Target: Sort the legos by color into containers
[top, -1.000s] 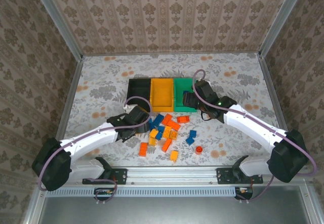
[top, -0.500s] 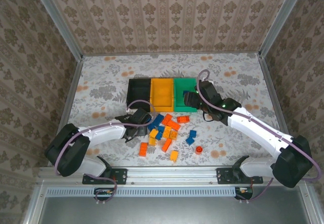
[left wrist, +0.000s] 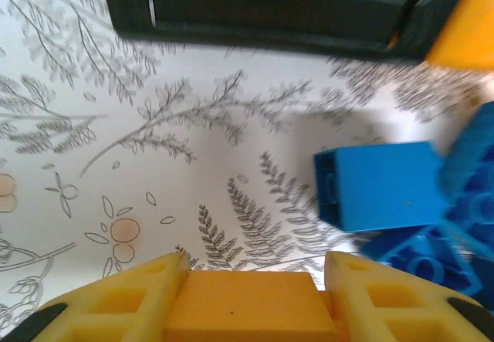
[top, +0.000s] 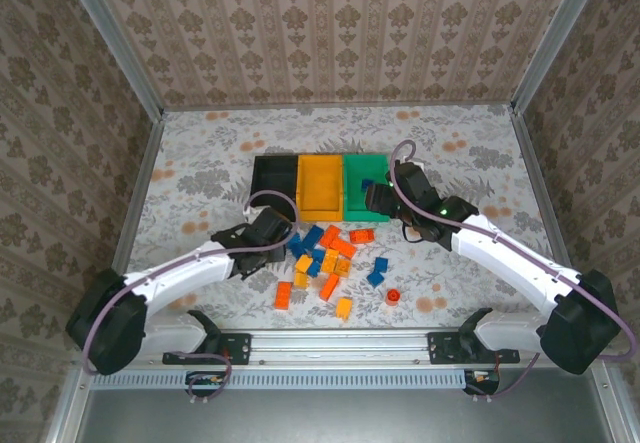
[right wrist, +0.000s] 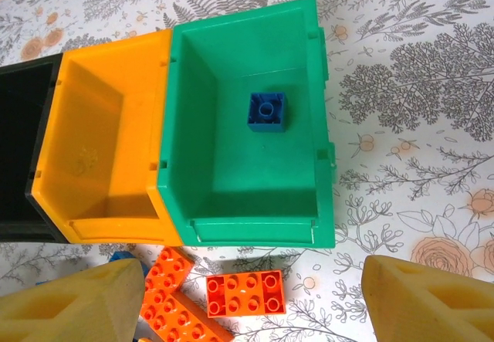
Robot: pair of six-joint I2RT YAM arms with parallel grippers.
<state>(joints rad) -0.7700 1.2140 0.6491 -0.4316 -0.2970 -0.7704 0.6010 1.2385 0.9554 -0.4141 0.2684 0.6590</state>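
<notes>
The legos (top: 325, 253) lie scattered on the table in front of the three containers: black bin (top: 274, 185), yellow-orange bin (top: 320, 188) and green bin (top: 352, 178). My left gripper (top: 272, 231) sits at the pile's left edge, shut on a yellow-orange lego (left wrist: 247, 303) that fills the gap between its fingers. A blue lego (left wrist: 378, 186) lies just ahead of it, before the black bin (left wrist: 270, 6). My right gripper (right wrist: 251, 280) hangs open over the front right of the green bin, with a red-orange lego (right wrist: 245, 293) lying on the table in front of the bin (right wrist: 247, 230). One blue lego (right wrist: 267, 113) rests inside that bin.
A round red piece (top: 392, 295) lies apart at the front right. The yellow-orange bin (right wrist: 116, 126) holds nothing that I can see. Metal frame posts and patterned walls close in the table on three sides. Bare table lies to the right of the green bin.
The left jaws have closed in on the yellow-orange lego at the pile's left edge. The right gripper has barely shifted and stays open.
</notes>
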